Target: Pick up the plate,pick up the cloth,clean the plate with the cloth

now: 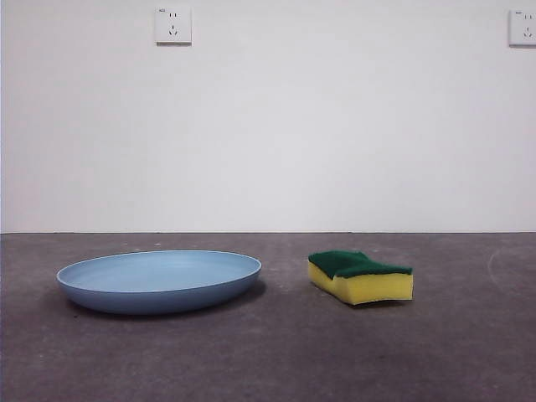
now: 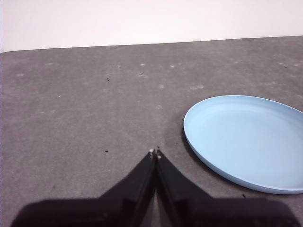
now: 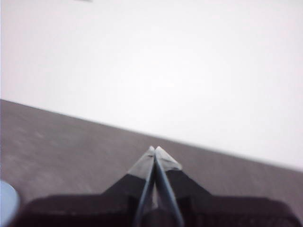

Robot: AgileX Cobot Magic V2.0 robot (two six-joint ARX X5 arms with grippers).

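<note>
The light blue plate (image 1: 159,280) lies flat on the dark grey table at the left of the front view. The cloth, a yellow sponge with a dark green top (image 1: 361,275), lies to its right, apart from it. No arm shows in the front view. My left gripper (image 2: 155,152) is shut and empty above the table, with the plate (image 2: 246,139) close beside it. My right gripper (image 3: 155,149) is shut and empty, facing the table's far edge and the white wall. A sliver of the plate (image 3: 7,203) shows at the edge of the right wrist view. The sponge is out of both wrist views.
A white wall stands behind the table with two sockets (image 1: 172,25) high up. The grey table top (image 1: 268,360) runs between the things and the camera.
</note>
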